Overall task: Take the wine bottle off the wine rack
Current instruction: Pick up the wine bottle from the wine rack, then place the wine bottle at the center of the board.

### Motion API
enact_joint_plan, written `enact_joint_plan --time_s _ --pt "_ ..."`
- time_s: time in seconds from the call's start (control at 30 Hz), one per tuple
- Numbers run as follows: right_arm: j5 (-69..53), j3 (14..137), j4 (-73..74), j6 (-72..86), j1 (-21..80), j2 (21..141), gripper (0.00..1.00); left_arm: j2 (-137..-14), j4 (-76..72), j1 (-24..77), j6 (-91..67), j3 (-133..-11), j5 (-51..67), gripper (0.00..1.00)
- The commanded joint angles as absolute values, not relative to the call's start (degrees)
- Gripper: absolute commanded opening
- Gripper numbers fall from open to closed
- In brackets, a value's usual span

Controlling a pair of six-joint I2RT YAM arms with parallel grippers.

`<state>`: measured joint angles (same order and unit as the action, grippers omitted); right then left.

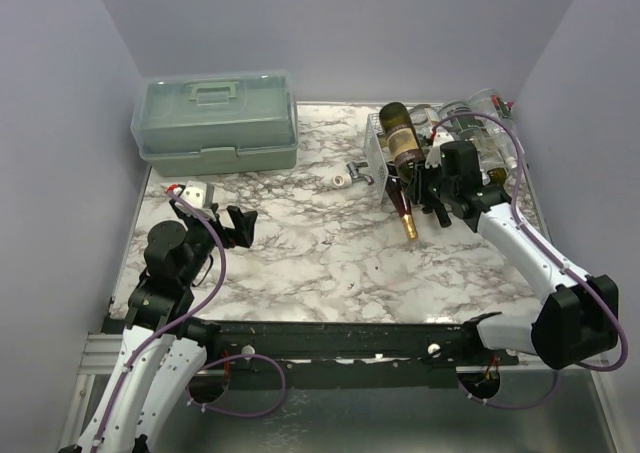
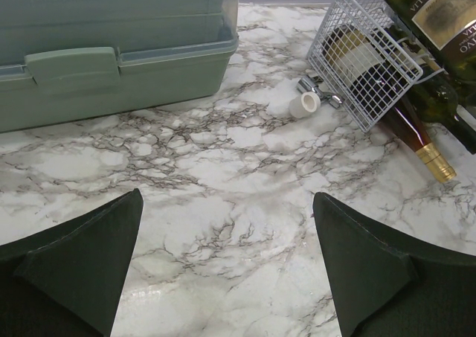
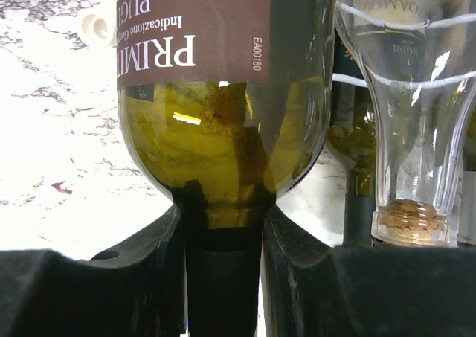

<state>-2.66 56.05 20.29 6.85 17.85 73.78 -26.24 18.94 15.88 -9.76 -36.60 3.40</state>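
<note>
Grip is taken on the neck of the wine bottle (image 3: pixel 223 129) by the right tool (image 3: pixel 223 229), clamped so the bottle can be drawn lengthwise off the wine rack (image 2: pixel 364 91) cradling it at the far right of the tabletop (image 1: pixel 300 263); the left tool (image 2: pixel 227 266) is held wide apart.

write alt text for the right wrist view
The right pincer is shut on the neck of a green wine bottle with a brown label. A clear corked bottle shows at the frame's right, white marble table at its left.
</note>
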Motion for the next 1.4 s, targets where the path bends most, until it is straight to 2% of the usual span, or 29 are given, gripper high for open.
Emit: enact_joint_plan --time_s 0.0,0.53,0.77,0.93,1.23,1.37 --pt "-5.94 56.90 14.86 6.11 18.00 70.34 0.00 -26.04 18.40 16.00 -9.16 -35.89 2.46 0.99" --pt "-14.39 56.20 17.40 0.60 16.22 64.78 0.00 -26.08 17.51 16.00 -9.06 -35.67 5.92 0.99" --pt "-22.74 56.46 20.34 -6.15 15.28 63.40 0.00 -23.40 12.72 16.00 -9.38 -33.74 18.69 0.99" --pt "-27.70 56.60 23.07 -10.90 15.19 61.89 0.00 -21.38 4.07 17.16 -3.88 -28.89 38.19 0.99" --pt "-36.47 56.64 27.68 -18.20 15.21 61.42 0.00 -22.02 2.78 32.86 7.04 -26.77 31.95 0.99" --pt "-38.15 57.71 31.50 -22.81 15.20 60.63 0.00 -24.13 5.18 41.19 15.27 -27.36 24.74 0.99"
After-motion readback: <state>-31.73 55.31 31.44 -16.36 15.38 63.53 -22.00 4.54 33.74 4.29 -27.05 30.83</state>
